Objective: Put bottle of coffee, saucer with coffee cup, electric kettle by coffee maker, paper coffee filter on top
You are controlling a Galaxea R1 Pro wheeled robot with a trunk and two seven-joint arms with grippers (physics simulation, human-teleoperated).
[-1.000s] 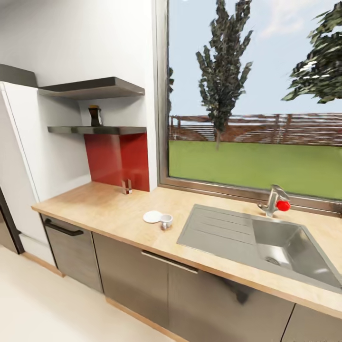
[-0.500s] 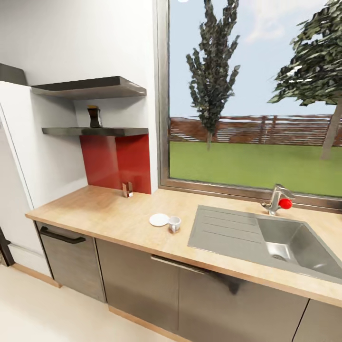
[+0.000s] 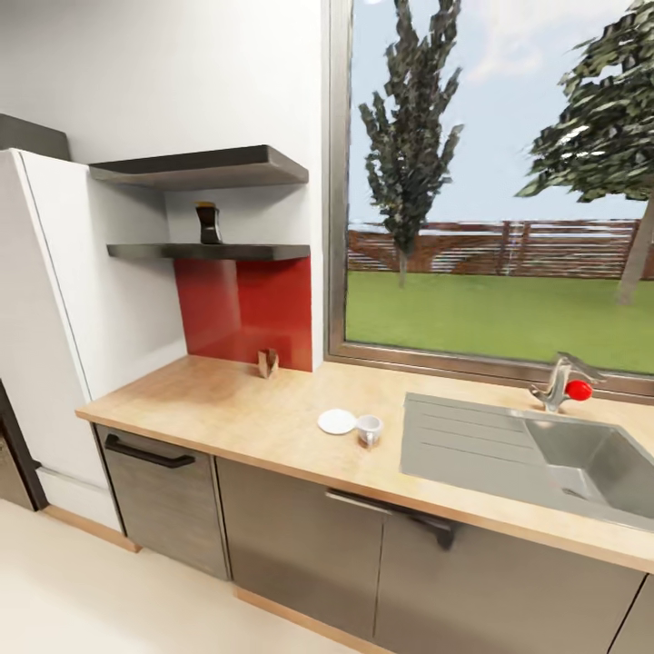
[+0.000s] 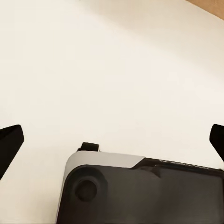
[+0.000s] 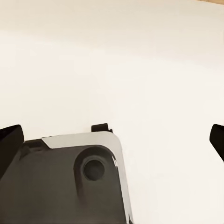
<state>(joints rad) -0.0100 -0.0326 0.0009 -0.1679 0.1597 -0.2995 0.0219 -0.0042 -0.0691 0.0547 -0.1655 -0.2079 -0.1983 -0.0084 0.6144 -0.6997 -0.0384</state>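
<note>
In the head view a dark bottle of coffee (image 3: 209, 222) stands on the lower kitchen shelf (image 3: 209, 251). On the wooden countertop (image 3: 227, 409) a white saucer (image 3: 337, 421) lies flat, with a white coffee cup (image 3: 369, 430) beside it, just right of it and apart from the plate. A small brown object (image 3: 267, 362) stands by the red backsplash. My left gripper (image 4: 112, 140) is open over the pale floor, its dark fingertips (image 4: 10, 142) wide apart. My right gripper (image 5: 112, 140) is open too, fingertips (image 5: 9, 140) spread above the same floor and the robot base.
A steel sink (image 3: 536, 459) with a red-knobbed tap (image 3: 565, 386) takes the counter's right part under a big window. A white fridge (image 3: 45, 318) stands at the left. Grey cabinet fronts with handles (image 3: 145, 451) run below the counter; pale floor lies in front.
The whole head picture has shifted: counter, shelf and sink now sit further right than half a second ago, so the camera has turned or moved. Nothing on the counter has moved.
</note>
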